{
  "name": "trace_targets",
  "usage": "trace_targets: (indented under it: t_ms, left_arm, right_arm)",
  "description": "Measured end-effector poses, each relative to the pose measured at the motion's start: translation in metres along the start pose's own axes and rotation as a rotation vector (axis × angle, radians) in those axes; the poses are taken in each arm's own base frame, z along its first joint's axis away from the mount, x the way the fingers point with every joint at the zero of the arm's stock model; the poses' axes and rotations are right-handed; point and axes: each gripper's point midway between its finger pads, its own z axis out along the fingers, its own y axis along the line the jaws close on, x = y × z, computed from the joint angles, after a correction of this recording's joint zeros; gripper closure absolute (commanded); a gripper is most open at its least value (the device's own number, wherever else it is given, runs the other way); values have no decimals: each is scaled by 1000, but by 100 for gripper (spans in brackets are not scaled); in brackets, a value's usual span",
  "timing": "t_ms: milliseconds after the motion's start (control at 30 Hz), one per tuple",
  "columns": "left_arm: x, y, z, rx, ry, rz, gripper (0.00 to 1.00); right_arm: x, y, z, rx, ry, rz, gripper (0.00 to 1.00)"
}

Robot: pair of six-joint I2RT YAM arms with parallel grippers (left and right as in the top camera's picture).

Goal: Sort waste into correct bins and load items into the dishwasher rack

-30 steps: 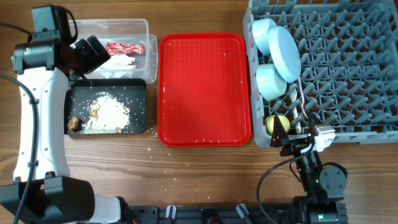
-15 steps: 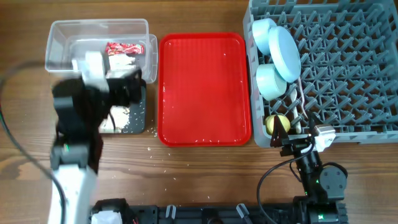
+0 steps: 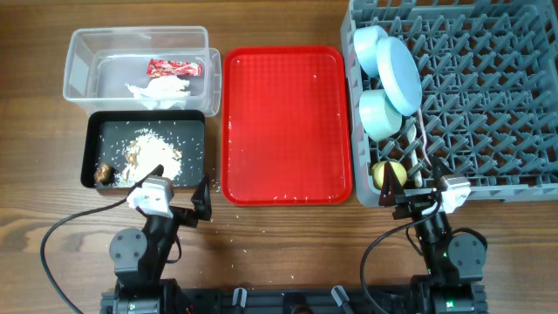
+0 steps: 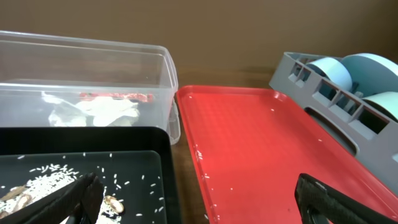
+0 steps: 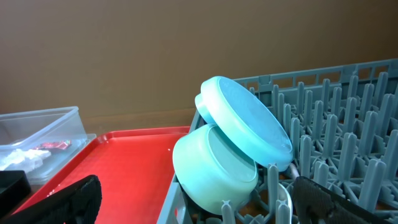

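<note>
Left gripper [image 4: 199,208] is spread wide, empty and touching nothing; right gripper [image 5: 199,210] is likewise wide open and empty. Just ahead of the left one lies one black tub [image 3: 88,148] with loose rice [image 3: 157,155] and brown lumps [image 3: 105,174]. Beyond it, one clear tub [image 3: 78,61] holds one red wrapper [image 3: 173,67] and one crumpled tissue [image 3: 159,89]. One red tray [image 3: 286,122] lies ahead to its right. Ahead of the right gripper, the grey rack [image 3: 488,96] carries one yellow cup [image 3: 386,173] nearest the fingers. Behind the cup come a near bowl [image 3: 379,113], one plate [image 3: 403,74] on edge and a far bowl [image 3: 370,45]. Wrapper print is too small to read.
</note>
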Motion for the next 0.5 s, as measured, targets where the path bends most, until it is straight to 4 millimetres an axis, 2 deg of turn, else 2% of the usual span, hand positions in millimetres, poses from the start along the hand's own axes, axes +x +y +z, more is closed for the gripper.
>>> trace_targets:
  t_ms: [167,500]
  left_arm:
    - [-17,-3,-6,4,-81,24,0]
    - [-19,1,-6,-18,-89,24,0]
  right_arm:
    - [0,0,0,0,0,0,0]
    - [0,0,0,0,0,0,1]
